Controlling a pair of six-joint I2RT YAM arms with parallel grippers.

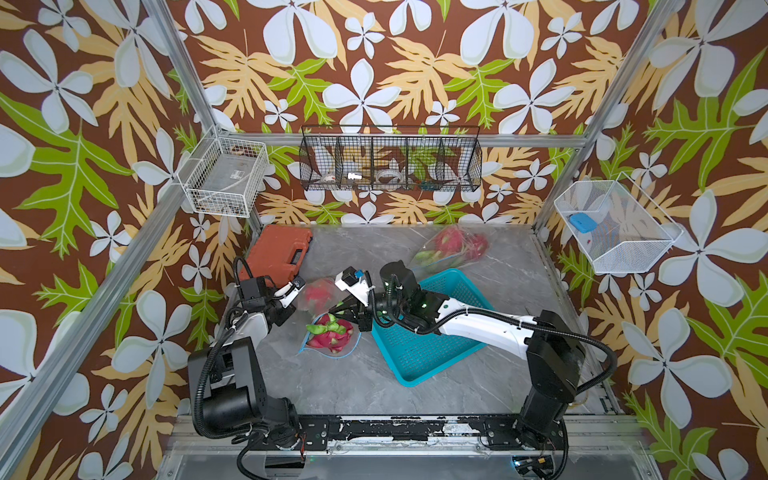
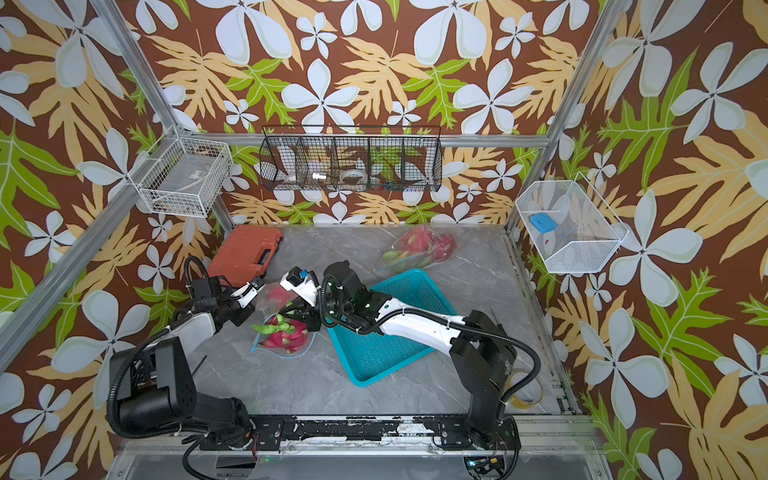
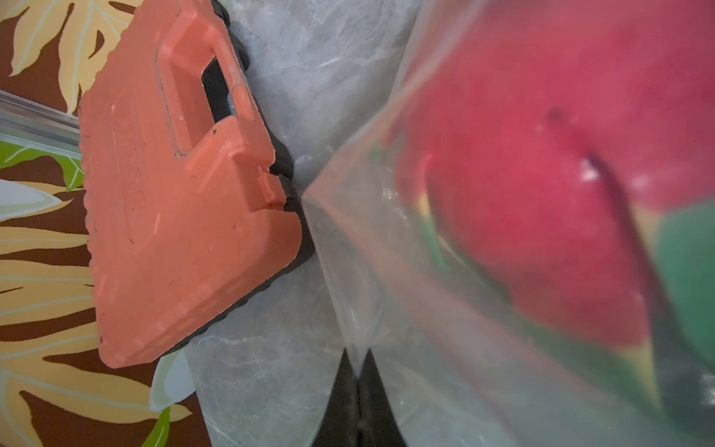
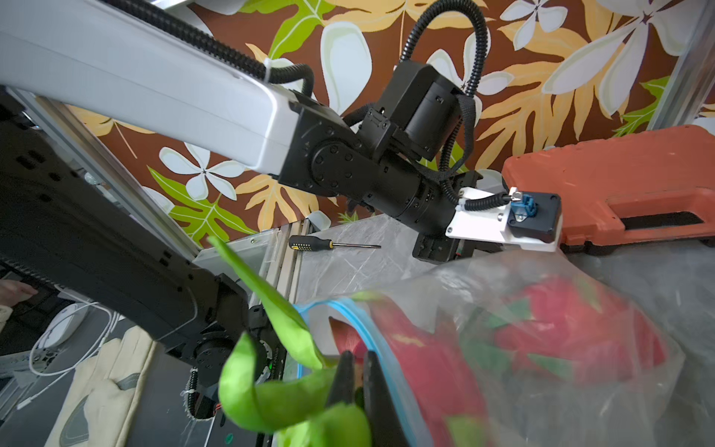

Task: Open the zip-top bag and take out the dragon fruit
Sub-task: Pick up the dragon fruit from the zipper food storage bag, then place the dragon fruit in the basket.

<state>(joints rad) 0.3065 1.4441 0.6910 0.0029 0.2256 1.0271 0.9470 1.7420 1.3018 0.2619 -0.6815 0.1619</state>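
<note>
Though the left claw (image 3: 358, 362) is clamped on the bag (image 3: 387, 278), fruit (image 3: 541, 193) beside it blurs; the right claw (image 4: 359, 362) pinches the dragon fruit's green fronds, half hidden by them (image 4: 271, 398).

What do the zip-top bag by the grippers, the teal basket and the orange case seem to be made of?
Zip-top bag: thin clear plastic film, glossy; it creases and the dragon fruit shows through.
Teal basket: probably rigid moulded plastic, matt, with a regular mesh of holes.
Orange case: likely hard moulded plastic, textured matt, with ribbed edges and a moulded handle.
</note>
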